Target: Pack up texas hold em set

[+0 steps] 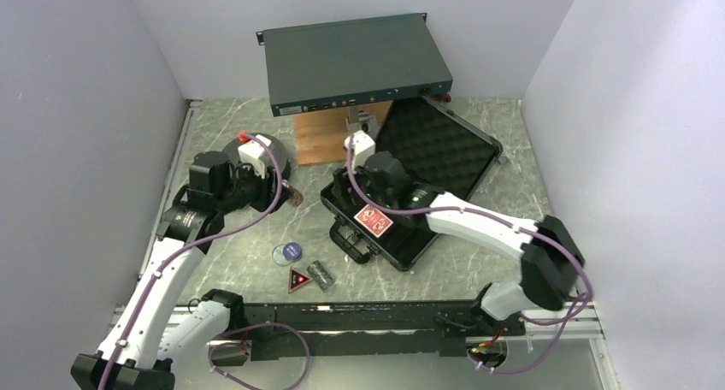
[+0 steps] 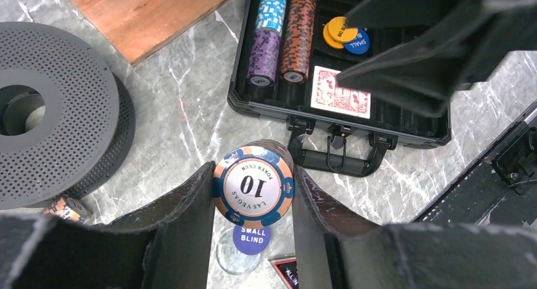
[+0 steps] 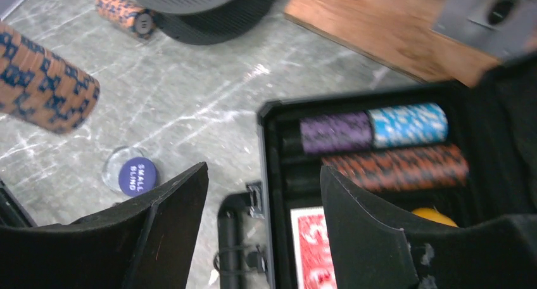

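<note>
Left wrist view: left gripper (image 2: 253, 176) clamped on a chip roll (image 2: 253, 186), pads on its curved sides, held off the worktop (image 2: 183, 111) just short of the handle side of the open case (image 2: 380, 134). Right gripper (image 3: 263, 175) is over the case's near corner, fingers apart, nothing between them; red card deck (image 2: 340, 92) lies in the tray under it.

Step in hand, my read: carry this roll into a chip channel.
- Clear the front wall and handle before lowering.
- Right arm crowds the tray, so it should leave room.
- Release only once the roll is seated, or the chips may fan out.
- A free channel isn't clearly visible from here.

Orientation: the "10" end face points up at the wrist camera, so the long axis runs roughly along the fingers, far end down toward the worktop. Stored rolls (image 2: 265, 54) lie flat, axes running handle side to hinge side. The roll likely needs tipping flat to match.
</note>
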Controlling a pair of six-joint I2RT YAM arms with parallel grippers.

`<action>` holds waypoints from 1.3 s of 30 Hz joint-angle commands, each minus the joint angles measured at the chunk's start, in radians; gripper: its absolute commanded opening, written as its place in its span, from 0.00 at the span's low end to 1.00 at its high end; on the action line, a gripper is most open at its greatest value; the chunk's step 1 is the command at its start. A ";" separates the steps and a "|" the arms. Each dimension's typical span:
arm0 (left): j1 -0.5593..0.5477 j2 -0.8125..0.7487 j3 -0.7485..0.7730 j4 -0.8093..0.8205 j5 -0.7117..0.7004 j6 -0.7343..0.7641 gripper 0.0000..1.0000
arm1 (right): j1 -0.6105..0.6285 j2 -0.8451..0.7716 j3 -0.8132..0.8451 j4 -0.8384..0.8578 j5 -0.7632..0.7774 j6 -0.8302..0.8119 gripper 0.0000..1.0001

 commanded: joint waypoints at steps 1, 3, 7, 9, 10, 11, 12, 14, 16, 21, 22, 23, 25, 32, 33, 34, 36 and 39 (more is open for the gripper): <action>-0.010 0.020 0.059 0.078 0.031 -0.004 0.00 | 0.001 -0.177 -0.124 -0.082 0.235 0.057 0.68; -0.031 0.031 0.062 0.076 0.020 -0.010 0.00 | 0.000 -0.265 -0.177 -0.113 0.340 0.070 0.68; -0.089 0.053 0.073 0.090 0.019 -0.061 0.00 | -0.003 -0.441 -0.277 -0.108 0.489 0.073 0.74; -0.122 0.065 0.072 0.131 0.037 -0.111 0.00 | -0.006 -0.517 -0.315 -0.087 0.529 0.073 0.76; -0.144 0.071 0.065 0.165 0.039 -0.136 0.00 | -0.008 -0.552 -0.327 -0.081 0.553 0.076 0.76; -0.183 0.078 0.060 0.194 0.030 -0.159 0.00 | -0.009 -0.590 -0.333 -0.078 0.572 0.084 0.76; -0.221 0.087 0.051 0.225 0.006 -0.179 0.00 | -0.010 -0.613 -0.336 -0.079 0.591 0.092 0.76; -0.309 0.114 0.038 0.285 -0.081 -0.217 0.00 | -0.012 -0.655 -0.335 -0.073 0.625 0.102 0.76; -0.398 0.167 0.042 0.330 -0.171 -0.246 0.00 | -0.012 -0.682 -0.332 -0.058 0.661 0.101 0.77; -0.579 0.317 0.078 0.459 -0.411 -0.324 0.00 | -0.014 -0.734 -0.310 -0.060 0.755 0.117 0.77; -0.609 0.347 0.085 0.488 -0.464 -0.350 0.00 | -0.014 -0.749 -0.313 -0.053 0.767 0.116 0.77; -0.637 0.376 0.093 0.522 -0.510 -0.369 0.00 | -0.014 -0.768 -0.318 -0.044 0.775 0.116 0.77; -0.685 0.443 0.098 0.604 -0.590 -0.394 0.00 | -0.014 -0.804 -0.336 -0.021 0.782 0.119 0.77; -0.790 0.624 0.129 0.850 -0.718 -0.441 0.00 | -0.014 -0.874 -0.387 0.049 0.815 0.105 0.77; -0.795 0.650 0.146 0.855 -0.721 -0.452 0.00 | -0.014 -0.875 -0.388 0.050 0.826 0.105 0.77; -0.801 0.672 0.158 0.865 -0.721 -0.457 0.00 | -0.014 -0.877 -0.394 0.055 0.833 0.099 0.77; -0.816 0.711 0.176 0.891 -0.756 -0.470 0.00 | -0.014 -0.882 -0.409 0.083 0.849 0.086 0.77; -0.828 0.759 0.170 0.968 -0.804 -0.514 0.00 | -0.014 -0.897 -0.429 0.117 0.868 0.060 0.77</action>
